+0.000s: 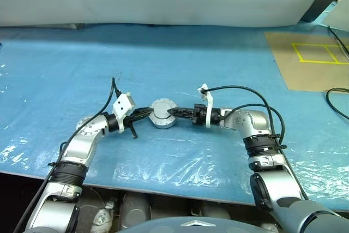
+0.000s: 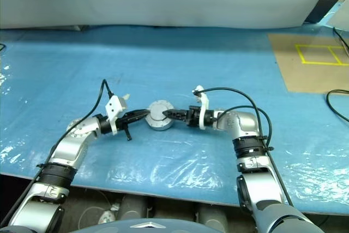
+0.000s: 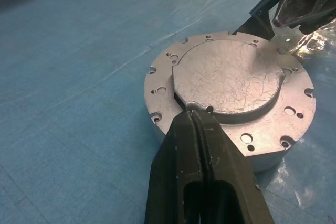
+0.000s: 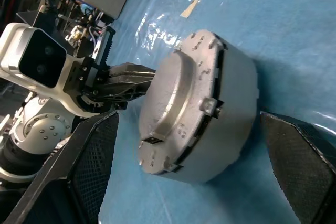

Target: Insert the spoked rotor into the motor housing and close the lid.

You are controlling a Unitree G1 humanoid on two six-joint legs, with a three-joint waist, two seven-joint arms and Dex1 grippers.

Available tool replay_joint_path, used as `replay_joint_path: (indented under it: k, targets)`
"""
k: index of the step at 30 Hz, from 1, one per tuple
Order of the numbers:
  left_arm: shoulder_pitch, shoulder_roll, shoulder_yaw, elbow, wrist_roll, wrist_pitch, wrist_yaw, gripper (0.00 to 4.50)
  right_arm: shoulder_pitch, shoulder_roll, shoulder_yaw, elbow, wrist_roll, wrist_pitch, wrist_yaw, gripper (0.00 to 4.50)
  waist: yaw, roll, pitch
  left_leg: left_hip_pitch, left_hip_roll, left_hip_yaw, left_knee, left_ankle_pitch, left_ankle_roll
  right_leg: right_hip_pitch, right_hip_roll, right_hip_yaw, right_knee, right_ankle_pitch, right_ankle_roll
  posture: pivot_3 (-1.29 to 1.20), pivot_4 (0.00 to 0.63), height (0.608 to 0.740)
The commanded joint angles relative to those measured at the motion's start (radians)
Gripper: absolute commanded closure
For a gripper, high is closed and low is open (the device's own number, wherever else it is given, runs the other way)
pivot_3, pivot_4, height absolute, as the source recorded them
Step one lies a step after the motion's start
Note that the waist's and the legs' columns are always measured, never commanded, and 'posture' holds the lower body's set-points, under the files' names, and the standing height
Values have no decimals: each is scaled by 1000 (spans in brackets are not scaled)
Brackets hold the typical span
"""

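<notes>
housing: motor housing [image 1: 162, 114] sits flat on the blue table cover [image 1: 163, 53], round axis upright, between the two grippers
lid: lid [image 3: 227, 77] lies down flat on top of the housing; looks seated, though a thin dark seam shows along the rim in the right wrist view, so maybe not fully home
rotor: spoked rotor presumably inside under the lid, can't confirm
left gripper: left gripper [image 3: 195, 121] fingers pressed together, holding nothing, tips at the lid's edge on the robot's left side
right gripper: right gripper [image 4: 189, 145] spread wide, empty, fingers straddling the housing from the robot's right
key relation: housing lies directly between the right fingers, both arms about equally near
next: likely a final press or squeeze on lid
</notes>
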Motion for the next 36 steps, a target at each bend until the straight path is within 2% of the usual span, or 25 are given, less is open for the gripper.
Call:
replay_joint_path:
  k: [1, 5, 7, 9, 14, 17, 25, 33, 36]
  targets:
    - [6, 1, -18, 17, 20, 4, -3, 4500, 10, 17, -8, -47, 50, 24, 0, 50, 0, 0, 0, 0, 0, 0, 0, 0, 0, 0, 0, 0, 0, 0, 0, 0, 150, 740]
    - [9, 2, -18, 16, 21, 1, -2, 4500, 12, 22, -28, -42, 75, 45, -3, 50, 0, 0, 0, 0, 0, 0, 0, 0, 0, 0, 0, 0, 0, 0, 0, 0, 150, 740]
    - [10, 3, -19, 15, 20, 0, -2, 4500, 10, 24, -48, -34, 88, 51, -9, 426, 0, 0, 0, 0, 0, 0, 0, 0, 0, 0, 0, 0, 0, 0, 0, 0, 150, 740]
    - [10, 2, -19, 14, 20, 0, -1, 4500, 7, 26, -67, -23, 97, 50, -14, 956, 1, 0, 0, 0, 0, 0, 0, 0, 0, 0, 0, 0, 0, 0, 0, 0, 150, 740]
    - [12, 1, -20, 15, 24, -3, -4, 4500, 13, 29, -73, -35, 108, 49, -25, 2654, 7, 0, 0, -1, 0, 0, 0, 0, 0, -1, 0, 0, 0, 0, 0, 0, 150, 740]
    - [10, 1, -21, 17, 28, -9, -6, 4500, 22, 30, -57, -37, 101, 40, -32, 3383, 14, 0, 0, -1, 0, 0, 0, 0, 0, -1, 0, 0, 0, 0, 0, 0, 150, 740]
    - [3, -6, 10, -12, -15, 22, -3, 4500, 32, 36, -45, -33, 85, 27, -51, 3391, 15, 0, 0, 0, 0, 0, 0, 0, 0, -1, 0, 0, 1, 0, 0, 0, 150, 740]
    - [12, 5, 180, -385, -382, 393, 55, 4500, 40, 43, -75, 21, 80, 39, -98, 3391, 13, 0, 1, -4, 0, 1, 0, 0, -1, -4, 0, 0, 1, 0, 0, 0, 150, 740]
    - [12, 19, 244, -446, -505, 518, 92, 4500, 40, 47, -90, 27, 92, 52, -113, 3391, 11, 0, 1, -3, 0, 1, 0, 0, -1, -4, 1, 0, 1, 0, 0, 0, 150, 740]
